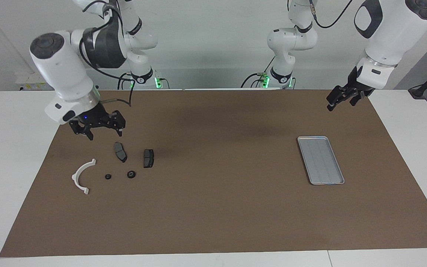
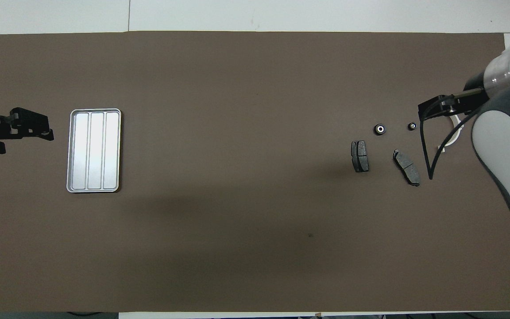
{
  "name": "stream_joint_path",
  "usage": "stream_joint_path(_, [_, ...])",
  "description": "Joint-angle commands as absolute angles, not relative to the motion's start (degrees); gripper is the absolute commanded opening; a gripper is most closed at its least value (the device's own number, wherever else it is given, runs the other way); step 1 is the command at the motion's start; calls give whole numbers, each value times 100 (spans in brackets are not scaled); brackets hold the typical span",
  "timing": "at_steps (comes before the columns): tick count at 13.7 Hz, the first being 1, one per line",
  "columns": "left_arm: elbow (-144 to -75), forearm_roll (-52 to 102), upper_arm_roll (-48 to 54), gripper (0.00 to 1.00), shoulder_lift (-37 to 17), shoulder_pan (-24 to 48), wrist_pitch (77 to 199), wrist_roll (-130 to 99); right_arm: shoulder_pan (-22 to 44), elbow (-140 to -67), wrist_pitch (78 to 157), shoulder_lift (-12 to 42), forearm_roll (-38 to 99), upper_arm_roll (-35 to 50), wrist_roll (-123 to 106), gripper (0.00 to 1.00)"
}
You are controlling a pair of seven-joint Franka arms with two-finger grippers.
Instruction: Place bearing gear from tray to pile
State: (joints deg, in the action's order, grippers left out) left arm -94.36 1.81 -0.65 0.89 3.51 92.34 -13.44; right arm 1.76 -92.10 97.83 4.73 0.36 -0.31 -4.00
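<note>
Right gripper (image 1: 104, 130) up in the air over the brown mat (image 1: 213, 207) at the right arm's end of the surface, jaws spread open, nothing between them. Below the jaws, on the mat, the pile: two dark plates, one (image 1: 120, 151) close under the jaws, the other (image 1: 148, 158) beside it toward the left arm's end. White arc (image 1: 81, 176) lies apart from the plates, toward the mat's edge at the right arm's end. Two small round black parts sit farther from the robots than the plates: larger bearing gear (image 1: 131, 174) and a smaller ring (image 1: 108, 176), apart from each other, touching nothing. Left gripper (image 1: 341, 97) waits in the air over the mat at the left arm's end, jaws open, empty. Tray (image 1: 320, 160) lies flat near the left jaws, nothing in it.
</note>
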Motion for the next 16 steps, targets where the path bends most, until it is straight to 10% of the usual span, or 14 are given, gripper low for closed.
stream_joint_path(1, [-9615, 246, -79, 100, 255, 360, 9299, -1301, 35, -9352, 9170, -51, -26, -9, -290, 100])
stream_joint_path(16, [-9624, 246, -79, 100, 255, 360, 9299, -1292, -229, -9580, 9079, -264, 0, -114, -229, 100])
